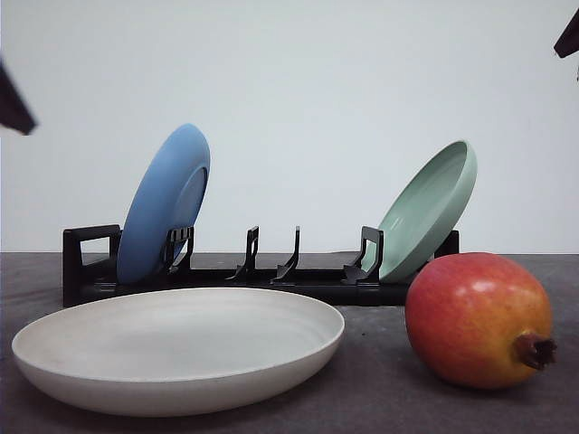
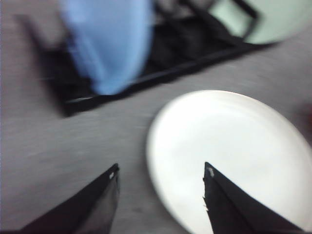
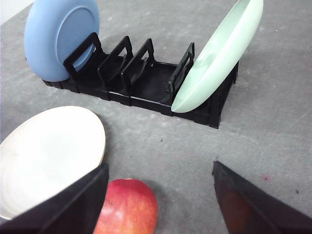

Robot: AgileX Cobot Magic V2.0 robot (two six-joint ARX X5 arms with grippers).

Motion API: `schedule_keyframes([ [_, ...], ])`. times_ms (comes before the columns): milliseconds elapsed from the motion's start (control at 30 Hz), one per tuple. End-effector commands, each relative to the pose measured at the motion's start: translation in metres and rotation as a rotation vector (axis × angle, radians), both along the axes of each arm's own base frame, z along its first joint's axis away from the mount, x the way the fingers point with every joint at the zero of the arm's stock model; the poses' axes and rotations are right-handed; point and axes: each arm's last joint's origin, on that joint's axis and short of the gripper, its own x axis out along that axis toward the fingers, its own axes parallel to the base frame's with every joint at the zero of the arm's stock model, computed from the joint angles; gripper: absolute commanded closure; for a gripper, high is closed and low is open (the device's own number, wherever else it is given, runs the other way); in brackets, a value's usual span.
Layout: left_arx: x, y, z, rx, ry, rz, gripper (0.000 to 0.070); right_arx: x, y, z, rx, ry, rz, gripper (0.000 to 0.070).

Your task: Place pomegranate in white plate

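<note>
The round, glossy red pomegranate with yellow-orange patches (image 1: 478, 318) lies on the dark grey table (image 1: 380, 389), its small brown calyx pointing right, just beside the wide, shallow, matte off-white plate (image 1: 176, 357) — the two do not touch. Behind them a black slotted dish rack (image 1: 271, 271) holds a blue round plate (image 1: 165, 203) tilted at its left end and a pale mint-green plate (image 1: 430, 210) leaning at its right. The right gripper (image 3: 158, 197) hangs spread wide above the fruit, gripping nothing; the left gripper (image 2: 161, 202) — equally wide, empty — hovers at the white plate's edge.
</note>
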Motion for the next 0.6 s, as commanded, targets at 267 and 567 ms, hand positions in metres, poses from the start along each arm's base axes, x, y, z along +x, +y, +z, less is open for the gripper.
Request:
schedule_keyframes([
  [267,0.012,0.031,0.004,-0.077,0.019,0.185,0.0374,0.000,0.001,0.003,0.055,0.034,0.000,0.0271],
  [567,0.012,0.038,0.003,-0.097,0.036,0.244,0.0374,0.013,0.013,0.007,0.120,0.320,0.034,0.0271],
])
